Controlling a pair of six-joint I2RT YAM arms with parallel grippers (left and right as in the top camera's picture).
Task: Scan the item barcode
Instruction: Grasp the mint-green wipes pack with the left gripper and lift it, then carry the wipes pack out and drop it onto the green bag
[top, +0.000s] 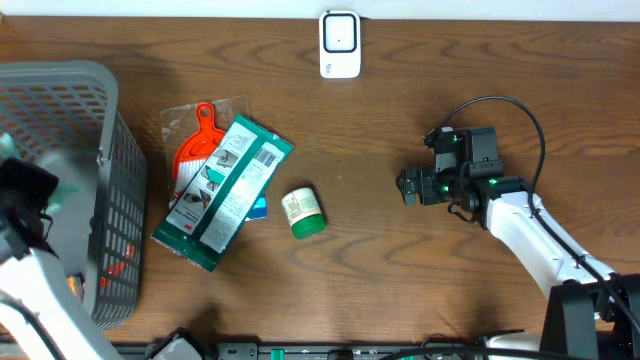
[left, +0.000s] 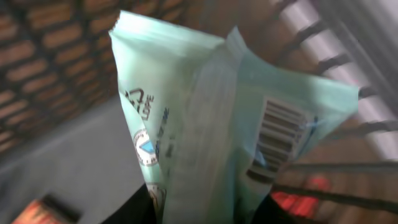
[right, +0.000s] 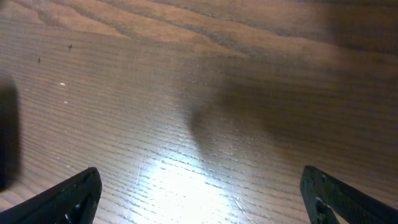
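**Left gripper** (left: 199, 214): two dark fingers (left: 138, 208) at the bottom edge of the wrist view, clamped on the lower end of the pale green packet (left: 211, 118).
**Pale green packet:** rises from between those fingers, tilted, centre seam facing the camera. Its barcode (left: 278, 138) is on the right panel, above the right finger.
**Basket** (left: 50, 43): grey grid walls behind and around the packet; the arm is above it at the table's left end.
**Right gripper** (right: 199, 208): fingers spread wide, nothing between them, above bare wooden table (right: 186, 81).
**Table, middle:** long green-and-white pouch (top: 225, 190) overlapping an orange brush (top: 195, 145); green-capped jar (top: 303, 212) just beside.
**Far edge:** white device (top: 340, 45).
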